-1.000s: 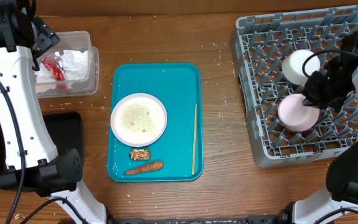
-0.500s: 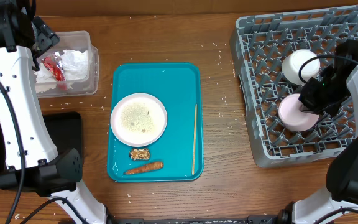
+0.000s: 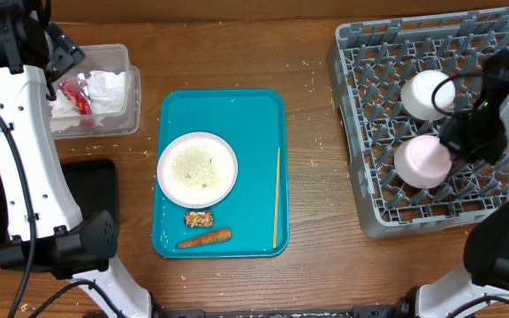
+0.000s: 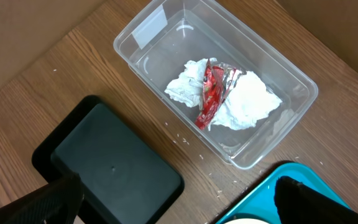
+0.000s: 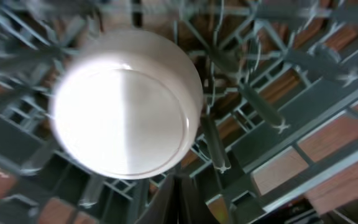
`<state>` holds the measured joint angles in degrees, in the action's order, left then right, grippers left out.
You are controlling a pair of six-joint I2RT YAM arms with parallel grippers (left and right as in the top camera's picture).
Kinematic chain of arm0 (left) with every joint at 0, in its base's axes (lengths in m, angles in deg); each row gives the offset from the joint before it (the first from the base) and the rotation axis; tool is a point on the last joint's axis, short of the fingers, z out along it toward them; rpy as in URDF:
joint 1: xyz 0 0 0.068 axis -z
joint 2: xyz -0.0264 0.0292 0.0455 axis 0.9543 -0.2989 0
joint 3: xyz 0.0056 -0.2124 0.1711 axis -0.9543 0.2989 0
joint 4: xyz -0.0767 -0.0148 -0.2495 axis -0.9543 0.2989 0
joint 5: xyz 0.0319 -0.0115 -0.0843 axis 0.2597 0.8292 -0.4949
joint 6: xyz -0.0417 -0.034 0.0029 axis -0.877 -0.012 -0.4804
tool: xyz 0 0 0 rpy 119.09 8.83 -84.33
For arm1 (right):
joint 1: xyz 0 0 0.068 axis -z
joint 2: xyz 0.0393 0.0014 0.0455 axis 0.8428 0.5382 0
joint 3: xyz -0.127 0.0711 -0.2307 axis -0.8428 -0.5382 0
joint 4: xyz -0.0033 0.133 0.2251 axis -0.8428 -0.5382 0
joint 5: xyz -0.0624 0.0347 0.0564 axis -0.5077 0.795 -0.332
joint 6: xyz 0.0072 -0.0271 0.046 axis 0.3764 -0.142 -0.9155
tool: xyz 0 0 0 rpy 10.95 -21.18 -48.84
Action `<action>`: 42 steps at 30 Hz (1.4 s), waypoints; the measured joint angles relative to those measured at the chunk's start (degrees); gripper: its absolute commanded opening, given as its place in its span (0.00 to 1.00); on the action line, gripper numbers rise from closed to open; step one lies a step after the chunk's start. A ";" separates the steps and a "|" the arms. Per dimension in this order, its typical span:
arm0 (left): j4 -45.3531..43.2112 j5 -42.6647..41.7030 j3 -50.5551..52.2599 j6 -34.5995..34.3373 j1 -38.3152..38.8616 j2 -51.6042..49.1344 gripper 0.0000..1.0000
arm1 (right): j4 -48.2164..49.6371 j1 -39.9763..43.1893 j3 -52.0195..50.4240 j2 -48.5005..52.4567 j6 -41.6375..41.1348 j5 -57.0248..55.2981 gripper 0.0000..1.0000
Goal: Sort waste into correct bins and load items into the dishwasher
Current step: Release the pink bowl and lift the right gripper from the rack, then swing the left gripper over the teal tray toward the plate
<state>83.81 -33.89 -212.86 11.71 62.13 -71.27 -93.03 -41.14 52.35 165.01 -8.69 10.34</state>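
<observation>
Wooden worktop (image 3: 237, 53), seen from overhead. 12 o'clock is the far edge, and the dial is centred on the one teal tray (image 3: 254, 115).

Teal tray contents, four items plus grains:
- One white plate (image 3: 164, 163) at 9 o'clock within the tray, carrying scattered rice grains (image 3: 194, 168)
- One brown lump (image 3: 199, 218) and one carrot piece (image 3: 205, 238), both toward 7 o'clock, the carrot piece nearer the tray edge
- One wooden stick (image 3: 277, 199), lying along the 3 o'clock rim

Bins, two:
- One clear tub (image 3: 132, 84) at 10 o'clock. It holds one red wrapper (image 4: 211, 93) and the crumpled white napkin (image 4: 250, 102), which shows as two wads, one on each side of the wrapper
- One black tray (image 3: 95, 190) at 9 o'clock, partly hidden by the left arm (image 3: 25, 177)

One grey dish rack (image 3: 369, 62) at 3 o'clock holds two dishes among its pegs: one white dish (image 3: 422, 93) and, toward 6 o'clock from it, one pinkish-white dish (image 3: 414, 163).

Grippers, two:
- Left gripper (image 3: 64, 53) hangs above the clear tub's 9 o'clock side, jaws released and spread wide, holding nothing
- Right gripper (image 3: 456, 141) is over the grey dish rack at the pinkish-white dish's 3 o'clock edge, jaws clenched together on nothing. Whether it touches that dish cannot be told. Its wrist view is blurred and shows one round white dish among the pegs
</observation>
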 measured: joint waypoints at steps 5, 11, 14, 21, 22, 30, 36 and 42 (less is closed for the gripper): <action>0.00 0.00 0.00 0.00 0.00 0.00 1.00 | -4.22 -0.28 9.88 -2.27 -0.11 8.26 0.12; 0.00 0.02 0.00 0.00 0.00 0.00 1.00 | -2.45 -4.52 12.44 -12.20 7.76 29.44 1.00; 0.02 0.00 0.00 0.00 0.00 0.00 1.00 | -2.40 -8.74 12.98 -15.26 10.78 34.23 1.00; 0.00 0.00 0.00 0.00 0.00 0.00 1.00 | -1.40 -12.26 13.00 -14.19 12.87 29.53 1.00; 0.00 0.00 0.00 0.00 0.00 0.00 1.00 | -1.40 -12.26 13.00 -14.12 12.92 27.98 1.00; 0.02 0.00 0.00 0.00 0.00 0.00 1.00 | -0.83 -10.99 13.00 -14.08 13.53 8.72 1.00; 0.00 0.00 0.00 0.00 0.00 0.00 1.00 | 1.60 -10.23 13.00 -14.08 13.75 2.95 1.00; 0.00 -2.10 0.00 -0.02 0.00 0.00 1.00 | -0.81 -10.23 12.98 -14.08 13.84 -1.22 1.00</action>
<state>83.81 -35.99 -212.86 11.68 62.13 -71.27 -93.83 -51.37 65.34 150.93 5.14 9.12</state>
